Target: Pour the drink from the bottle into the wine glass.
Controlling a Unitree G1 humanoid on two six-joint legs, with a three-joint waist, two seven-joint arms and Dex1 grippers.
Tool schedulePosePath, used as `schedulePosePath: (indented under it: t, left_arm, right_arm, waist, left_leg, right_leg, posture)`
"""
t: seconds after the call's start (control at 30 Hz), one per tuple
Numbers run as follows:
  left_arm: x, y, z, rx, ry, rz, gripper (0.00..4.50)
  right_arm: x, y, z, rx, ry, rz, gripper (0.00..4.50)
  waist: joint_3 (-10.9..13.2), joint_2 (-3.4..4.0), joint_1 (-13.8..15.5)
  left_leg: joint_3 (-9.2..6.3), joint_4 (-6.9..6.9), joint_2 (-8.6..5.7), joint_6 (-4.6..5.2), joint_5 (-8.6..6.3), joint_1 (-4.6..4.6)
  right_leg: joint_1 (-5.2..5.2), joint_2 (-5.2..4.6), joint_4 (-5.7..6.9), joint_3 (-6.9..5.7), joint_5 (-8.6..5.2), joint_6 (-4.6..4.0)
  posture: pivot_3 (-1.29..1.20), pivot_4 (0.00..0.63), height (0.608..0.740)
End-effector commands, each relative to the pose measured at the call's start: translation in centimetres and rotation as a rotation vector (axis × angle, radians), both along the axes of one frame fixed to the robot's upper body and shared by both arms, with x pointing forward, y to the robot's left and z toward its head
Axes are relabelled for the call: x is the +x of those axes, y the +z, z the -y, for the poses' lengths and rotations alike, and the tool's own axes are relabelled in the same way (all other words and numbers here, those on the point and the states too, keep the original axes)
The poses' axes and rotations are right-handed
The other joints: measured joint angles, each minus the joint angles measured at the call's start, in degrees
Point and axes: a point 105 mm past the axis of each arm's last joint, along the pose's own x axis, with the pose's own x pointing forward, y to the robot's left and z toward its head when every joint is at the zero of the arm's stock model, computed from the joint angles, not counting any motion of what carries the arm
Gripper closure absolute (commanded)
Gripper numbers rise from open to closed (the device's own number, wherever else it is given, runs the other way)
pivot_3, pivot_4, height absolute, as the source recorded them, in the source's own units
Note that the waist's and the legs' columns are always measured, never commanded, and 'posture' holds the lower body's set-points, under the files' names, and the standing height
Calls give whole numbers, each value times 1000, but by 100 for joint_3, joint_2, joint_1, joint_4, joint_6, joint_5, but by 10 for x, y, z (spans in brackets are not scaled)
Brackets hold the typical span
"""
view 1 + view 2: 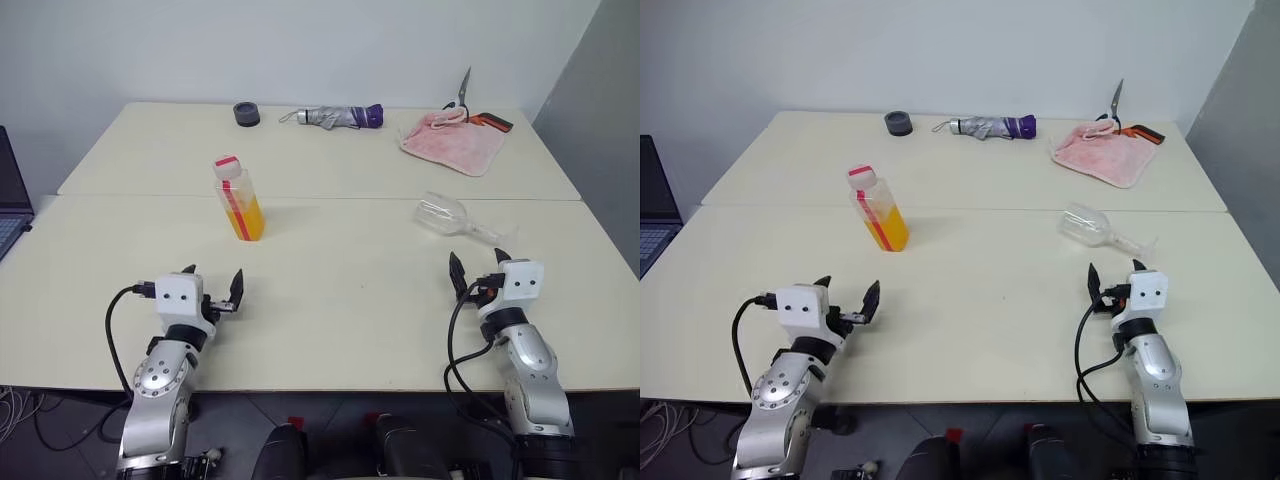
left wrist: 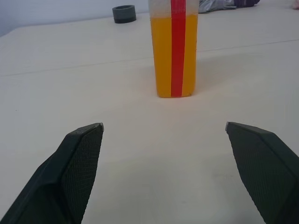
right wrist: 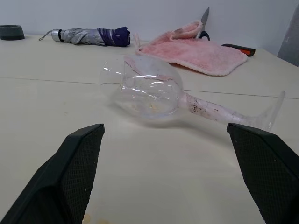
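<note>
The wine glass (image 1: 452,217) lay toppled on the table (image 1: 340,290), well right of the upright bottle (image 1: 238,198). Both pincers, left (image 1: 212,288) and right (image 1: 479,270), were spread open and empty. The glass probably had to be righted first.

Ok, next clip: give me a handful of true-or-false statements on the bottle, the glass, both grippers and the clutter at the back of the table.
1. The clear stemmed wine glass stands upright. False: it lies on its side on the cream table.
2. The small clear plastic bottle of orange drink stands upright with its pink-and-white cap on. True.
3. The left gripper is shut on the bottle. False: it is open, short of the bottle, holding nothing.
4. The right gripper is open, with the glass lying just beyond it. True.
5. The folded grey-and-purple umbrella lies on the pink towel. False: it lies apart from the towel, on the bare table.
</note>
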Motion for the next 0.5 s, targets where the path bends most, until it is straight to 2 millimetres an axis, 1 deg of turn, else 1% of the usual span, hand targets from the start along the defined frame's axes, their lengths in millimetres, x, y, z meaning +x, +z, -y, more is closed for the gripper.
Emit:
schedulePosePath:
  t: [0.03, 0.2, 0.37, 0.5]
  left_arm:
    - [0, 16, 1, -4, -8, 72, 19]
    - [0, 15, 0, 3, 9, 57, 19]
    - [0, 17, 1, 3, -5, 59, 19]
    - [1, 18, -6, -7, 19, 68, 19]
  right_arm:
    - [0, 12, 6, -2, -15, 42, 0]
    - [0, 12, 6, -6, -8, 39, 0]
    - [-1, 11, 1, -14, 16, 38, 0]
    - [-1, 12, -3, -25, 37, 41, 0]
  waist:
    - [0, 0, 1]
    - [0, 0, 1]
    - [0, 0, 1]
    - [0, 0, 1]
  left_leg:
    - [-1, 0, 0, 0, 0, 0]
    - [0, 0, 0, 0, 0, 0]
    - [0, 0, 0, 0, 0, 0]
    - [0, 0, 0, 0, 0, 0]
  right_leg:
    - [0, 0, 0, 0, 0, 0]
    - [0, 0, 0, 0, 0, 0]
    - [0, 0, 0, 0, -1, 1]
    - [0, 0, 0, 0, -1, 1]
  posture:
    - [0, 150, 740]
    - [0, 150, 740]
    - [0, 150, 740]
    - [0, 150, 740]
